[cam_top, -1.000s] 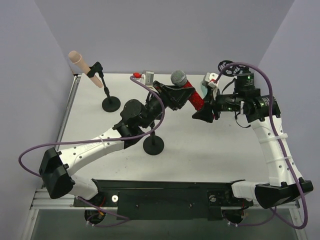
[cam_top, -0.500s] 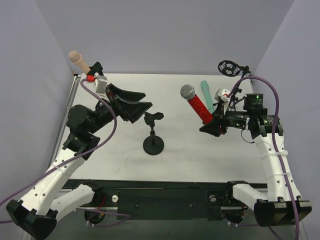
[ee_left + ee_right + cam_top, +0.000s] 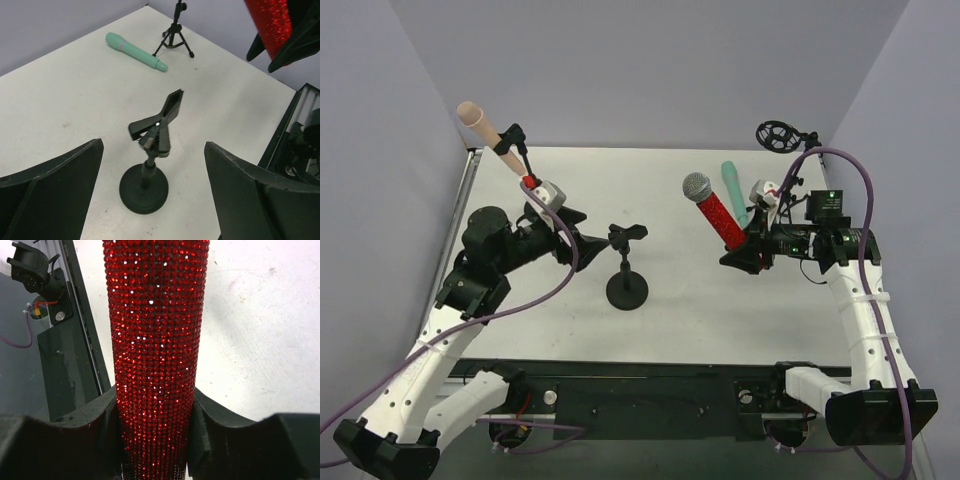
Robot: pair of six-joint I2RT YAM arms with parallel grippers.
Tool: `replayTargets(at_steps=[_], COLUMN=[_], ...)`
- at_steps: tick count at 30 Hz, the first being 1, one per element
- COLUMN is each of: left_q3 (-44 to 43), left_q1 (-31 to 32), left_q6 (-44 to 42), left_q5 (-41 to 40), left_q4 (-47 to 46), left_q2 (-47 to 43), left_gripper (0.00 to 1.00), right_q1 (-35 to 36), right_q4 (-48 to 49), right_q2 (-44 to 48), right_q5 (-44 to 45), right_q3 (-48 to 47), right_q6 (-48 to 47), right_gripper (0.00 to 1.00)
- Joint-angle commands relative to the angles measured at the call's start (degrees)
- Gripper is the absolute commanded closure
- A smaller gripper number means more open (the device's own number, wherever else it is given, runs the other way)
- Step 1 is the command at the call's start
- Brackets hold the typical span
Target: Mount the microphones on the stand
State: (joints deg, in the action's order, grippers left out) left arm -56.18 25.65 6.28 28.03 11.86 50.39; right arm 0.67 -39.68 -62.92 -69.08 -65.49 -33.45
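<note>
3 mics in view. peach-pink mic (image 3: 478,120) sits clipped in far-left stand (image 3: 513,140), tilted, head up-left. red glitter mic (image 3: 717,215) w/ silver mesh head is off the counter (image 3: 670,320), lower body clamped in right gripper (image 3: 740,248), head tilted up-left. teal mic (image 3: 135,45) lies flat on counter near tripod stand (image 3: 176,35). center stand (image 3: 145,187) is upright on a round base, apart from all three mics.

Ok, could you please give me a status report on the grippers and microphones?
Left gripper open, empty, facing middle stand. Right gripper shut on red microphone, aloft. Pink microphone clipped in; teal microphone on table. Stand unobstructed.
</note>
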Motion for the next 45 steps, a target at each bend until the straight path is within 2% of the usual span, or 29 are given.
replayTargets(at_steps=[1,4,8,12,14,16,17,19,23,29,38,44,45], left_q3=[3.09,6.60,7.14,7.23,8.54,10.38,12.13,14.07,12.69,11.45,10.83,9.69,9.60], left_q1=[-7.34,-10.61,-11.41,-11.41,-11.24,-10.71,-10.19,-9.57,-9.74,-9.30,-6.93,-6.31,-6.31], left_q6=[2.47,7.59,9.45,5.95,4.71,4.00,3.48,1.03,-3.91,-0.13,-1.19,0.22,0.22], left_q5=[8.94,12.31,13.36,14.24,17.65,22.21,24.16,25.67,27.60,32.78,33.14,34.28,34.37], left_q4=[-6.13,-15.07,-17.57,-18.88,-21.95,-26.87,-32.54,-37.41,-37.62,-44.37,-45.60,-45.52,-45.35], left_q2=[-0.65,-0.03,1.46,3.65,5.06,6.20,6.47,7.61,10.86,17.71,19.75,21.77,21.94], left_gripper=[0.06,0.05,0.03,0.03,0.03,0.03,0.03,0.03,0.03,0.03,0.03,0.16,0.21], right_q1=[-0.49,-0.49,-0.49,-0.49,-0.40,-0.40,-0.49,-0.40,-0.49,-0.40,-0.49,-0.40,-0.40], right_q4=[1.54,1.62,1.62,1.80,2.32,3.11,3.38,4.26,5.49,6.28,6.72,6.99,6.90], right_q2=[-0.72,-1.07,-1.42,-1.25,-0.63,-0.10,0.07,0.34,0.95,1.30,1.04,1.04,0.95], right_q5=[-4.83,-5.36,-5.54,-6.15,-6.59,-6.77,-6.77,-6.95,-7.47,-7.56,-7.56,-7.65,-7.65], right_q3=[0.45,1.33,1.95,2.56,3.44,4.23,4.67,4.94,5.55,5.91,6.26,6.26,6.26], right_q6=[-3.19,-4.51,-5.48,-6.27,-6.80,-6.63,-6.28,-5.40,-4.43,-3.64,-3.20,-3.02,-3.02], right_gripper=[1.00,1.00,1.00,1.00,1.00,1.00,1.00,1.00,1.00,1.00,1.00,1.00,1.00])
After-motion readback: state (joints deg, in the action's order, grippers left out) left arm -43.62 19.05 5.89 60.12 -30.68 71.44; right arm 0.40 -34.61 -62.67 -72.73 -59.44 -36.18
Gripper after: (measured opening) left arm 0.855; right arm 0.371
